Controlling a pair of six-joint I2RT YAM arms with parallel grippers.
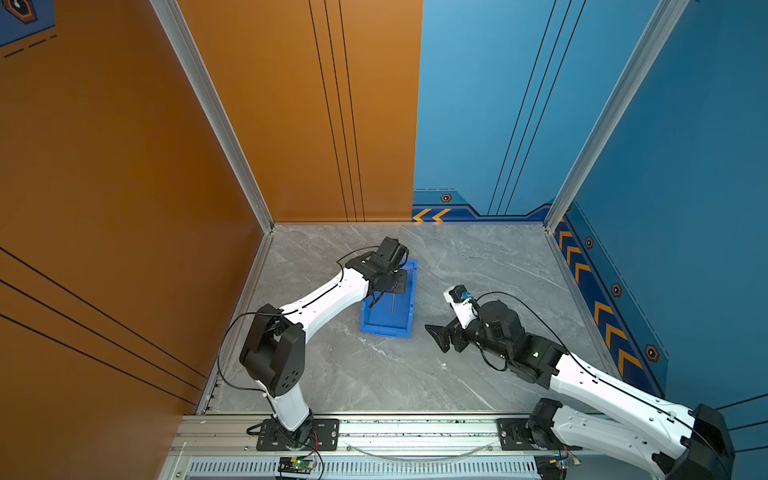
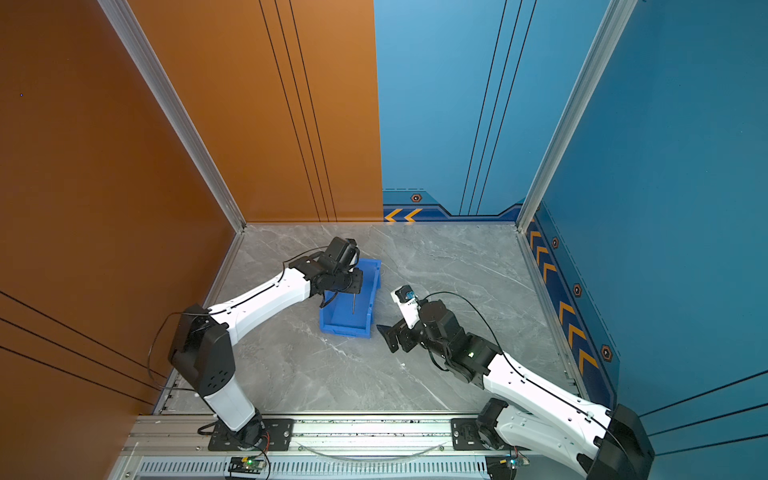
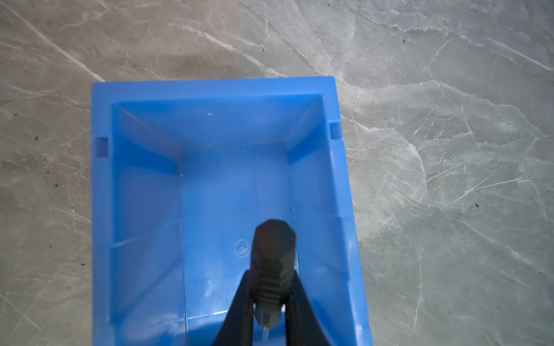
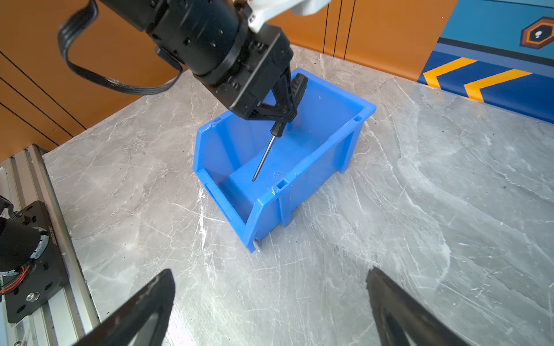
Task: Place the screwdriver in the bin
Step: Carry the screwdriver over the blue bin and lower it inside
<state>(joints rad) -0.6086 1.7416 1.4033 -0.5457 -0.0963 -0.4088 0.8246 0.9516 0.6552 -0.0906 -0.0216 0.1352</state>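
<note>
**Screwdriver (image 3: 273, 257) clamped above the bin (image 3: 209, 87), not yet let go**

Closest to the left wrist lens we see the black ribbed handle of the screwdriver, pinched between the two fingers of the left gripper (image 3: 271, 281). The jaws are pressed together on the handle, with the blue floor of the bin directly beneath.

From the right wrist view, the left gripper (image 4: 283, 116) hangs over the middle of the bin (image 4: 326, 149). The screwdriver (image 4: 263, 158) runs through it at a tilt. Its handle end pokes up past the fingers, and the thin shaft slants down inside the walls. The tip is low in the cavity, but we cannot tell whether it touches the floor.

We judge the task mostly done: the tool is picked up and carried over the bin (image 1: 386, 328), and its shaft is already below the rim. What is left is to part the fingers so it drops or lies down inside, and then to lift clear.

The right gripper (image 4: 269, 271) takes no part. Its fingers stand wide apart and empty above the table (image 4: 419, 209), just beside the low front edge of the bin.
</note>
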